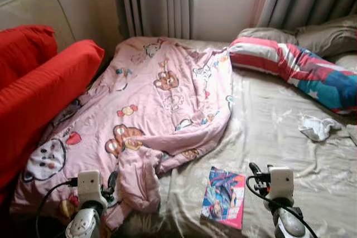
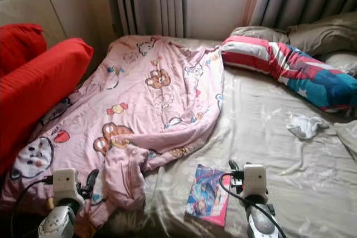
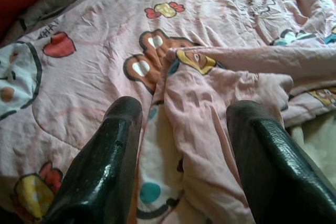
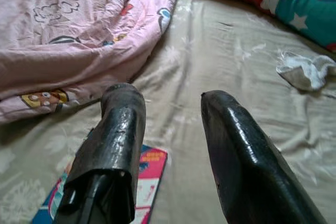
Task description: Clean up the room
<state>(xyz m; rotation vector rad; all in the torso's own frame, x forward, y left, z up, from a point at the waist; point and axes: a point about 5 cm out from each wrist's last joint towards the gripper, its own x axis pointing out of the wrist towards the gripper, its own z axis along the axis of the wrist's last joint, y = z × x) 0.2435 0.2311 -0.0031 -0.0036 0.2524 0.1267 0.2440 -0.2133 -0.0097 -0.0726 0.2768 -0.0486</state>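
Bed [image 1: 279,137]: left gripper [image 3: 181,129] open astride pink quilt [image 1: 162,93] fold; right gripper [image 4: 165,108] open above book [image 1: 224,196].

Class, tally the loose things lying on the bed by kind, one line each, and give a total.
Pink blanket: 1
Striped pillow: 1
Grey pillows: 2
Book: 1
White cloth: 1
Total: 6

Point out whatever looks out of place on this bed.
The pink cartoon blanket lies crumpled and askew on the bed's left half, one corner bunched by the open left pincer. A book lies on the bare sheet beside the open right pincer, and a crumpled white cloth lies below the striped pillow.
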